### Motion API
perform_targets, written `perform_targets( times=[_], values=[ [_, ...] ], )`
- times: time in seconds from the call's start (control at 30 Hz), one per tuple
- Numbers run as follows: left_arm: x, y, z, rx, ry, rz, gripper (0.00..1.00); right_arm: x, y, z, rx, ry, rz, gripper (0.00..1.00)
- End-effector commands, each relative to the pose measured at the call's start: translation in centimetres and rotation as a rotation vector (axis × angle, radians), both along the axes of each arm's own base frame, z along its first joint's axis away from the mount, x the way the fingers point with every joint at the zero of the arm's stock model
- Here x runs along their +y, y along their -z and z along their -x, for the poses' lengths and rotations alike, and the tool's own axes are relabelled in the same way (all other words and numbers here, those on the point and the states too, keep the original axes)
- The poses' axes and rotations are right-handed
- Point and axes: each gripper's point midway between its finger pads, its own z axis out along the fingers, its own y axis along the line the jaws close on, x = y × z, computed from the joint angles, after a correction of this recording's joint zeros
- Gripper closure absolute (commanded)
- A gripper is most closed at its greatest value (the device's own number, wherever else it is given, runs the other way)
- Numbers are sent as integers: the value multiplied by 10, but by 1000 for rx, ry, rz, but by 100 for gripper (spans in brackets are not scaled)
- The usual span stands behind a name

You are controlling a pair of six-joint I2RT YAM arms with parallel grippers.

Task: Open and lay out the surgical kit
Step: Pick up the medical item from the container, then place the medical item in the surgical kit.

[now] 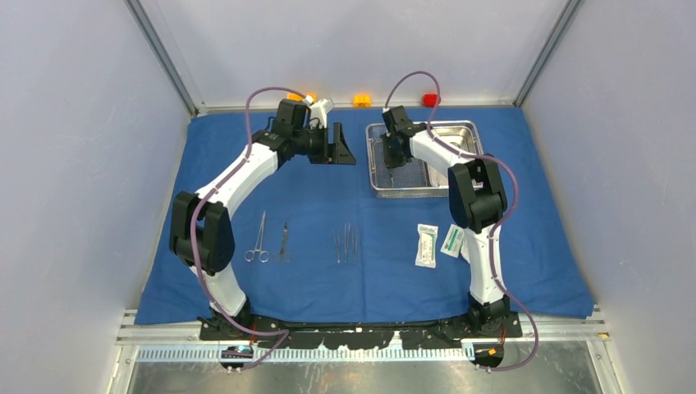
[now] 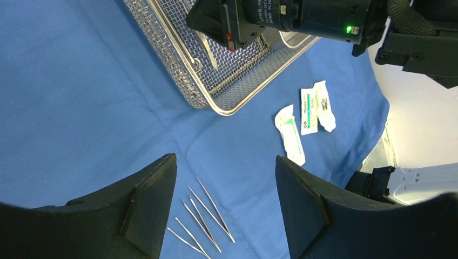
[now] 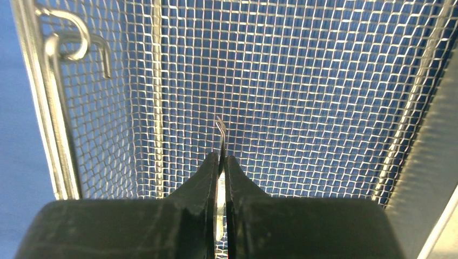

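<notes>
Blue cloth wrap (image 1: 328, 205) lies open and flat over the table, reaching nearly to every edge. Wire-mesh basket (image 1: 410, 182) sits on the cloth right of centre, toward the far edge, with the steel tray (image 1: 460, 135) inside its right part. The right arm crosses over the tray. Right gripper (image 3: 221, 159) is down inside the basket near its left wall, fingers together and clamped on a slim curved-tip instrument (image 3: 220, 135). The bent tip sticks out past the fingertips, just over the mesh floor. I cannot tell whether the tip touches the mesh. Left gripper (image 2: 225, 162) hangs above the cloth left of the basket, near the far edge, fingers apart and nothing between them. Scissors (image 1: 258, 240) and a second ring-handled instrument (image 1: 284, 242) lie side by side on the cloth left of centre, handles toward the near edge, close but apart. A group of thin tweezers (image 1: 346, 245) lies at the middle of the cloth, roughly parallel, points toward the far edge. Three white packets (image 2: 309, 110) lie on the cloth nearer than the basket, toward the right edge. Two overlap or touch; the third lies just beside them on the side toward the tweezers. Orange blocks (image 1: 362, 100) and a red block (image 1: 430, 99) sit past the cloth at the far edge of the table.
</notes>
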Motion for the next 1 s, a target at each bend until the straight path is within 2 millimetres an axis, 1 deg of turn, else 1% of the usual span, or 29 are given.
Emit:
perform_targets(
  times=[0.0,0.13,0.23,0.3,0.37,0.5,0.63,0.7,0.8,0.97],
  values=[
    [3,-27,-1,-95,22,24,31,5,-33,-22,-84,14,-41,100],
    [5,-26,-6,-109,27,15,29,-2,-55,-31,-122,37,-73,100],
    [7,-28,-11,-125,18,19,22,-4,-79,-34,-152,46,-135,100],
    [9,-29,-15,-128,6,27,17,0,-103,-34,-189,36,-217,100],
    [10,-32,-18,-130,-4,34,14,5,-122,-31,-214,16,-289,100],
    [6,-36,-20,-123,-11,54,16,11,-160,-19,-253,-13,-385,100],
    [-7,-44,-18,-79,-24,76,22,20,-187,-5,-262,-33,-496,100],
    [-17,-49,-17,-66,-25,80,23,28,-196,4,-253,-52,-578,100],
    [-28,-55,-14,-45,-34,96,26,38,-205,14,-247,-69,-668,100],
    [-44,-54,-17,-34,-50,89,31,50,-205,21,-208,-74,-766,100]
  ],
)
